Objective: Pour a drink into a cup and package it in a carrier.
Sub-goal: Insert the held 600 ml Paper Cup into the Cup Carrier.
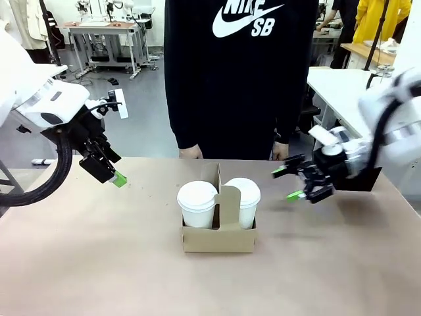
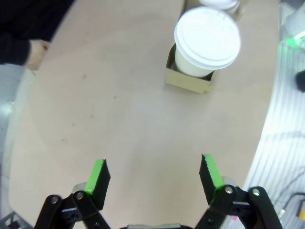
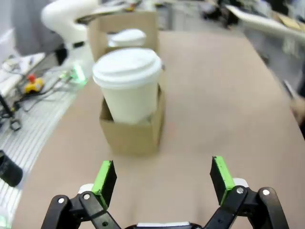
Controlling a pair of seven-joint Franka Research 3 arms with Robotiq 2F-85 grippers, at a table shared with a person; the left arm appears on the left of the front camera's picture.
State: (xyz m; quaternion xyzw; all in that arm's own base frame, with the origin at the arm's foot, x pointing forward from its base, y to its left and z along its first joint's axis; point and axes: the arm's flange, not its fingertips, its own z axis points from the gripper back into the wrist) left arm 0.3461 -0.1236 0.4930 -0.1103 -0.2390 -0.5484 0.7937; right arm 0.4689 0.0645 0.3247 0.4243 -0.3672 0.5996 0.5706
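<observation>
A big brown table, with a person's black top at the far side and a hand resting by the far edge.

In the middle of the table, the carrier, a small brown card box standing upright with its tall handle panel in the middle. Long side running left to right. Two pockets, both full: one cup in the left pocket, a second cup in the right pocket, each standing straight up with a white lid on. No jar of drink to be found on the table. Looks like the pouring and the packing are done, or very nearly.

To the right of the carrier, the right gripper, up off the table, green pads wide apart, holding nothing, aimed left at the carrier. Seen from its own wrist, the right-pocket cup ahead but off to the left, beyond the left finger, the other cup behind it.

To the left, the left gripper, higher and farther off, well apart from the carrier. Wide open too in its wrist view, with nothing inside.

Right gripper nearer than the left. For a grab, best bet the handle panel sticking up between the two lids.
</observation>
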